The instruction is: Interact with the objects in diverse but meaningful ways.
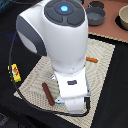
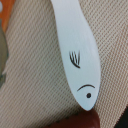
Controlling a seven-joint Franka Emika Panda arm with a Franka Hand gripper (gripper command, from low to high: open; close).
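While my arm hangs low over the woven mat, my wrist view fills with the white fish lying flat, its head just beside the brown sausage. My fingers aren't visible; can't tell jaw width.

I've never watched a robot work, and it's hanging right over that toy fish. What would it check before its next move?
1. Fish in sight: ok, the white fish fills the wrist view, lying flat on the woven mat.
2. Arm above fish: ok, the arm is low over the mat.
3. Jaws open or shut: cannot tell, hidden in both views.
4. Neighbours clear: not ok, the brown sausage lies close; a dark brown edge touches the frame by the fish's head.
5. Yellow packet out of the way: ok, off the mat, on the black cloth.
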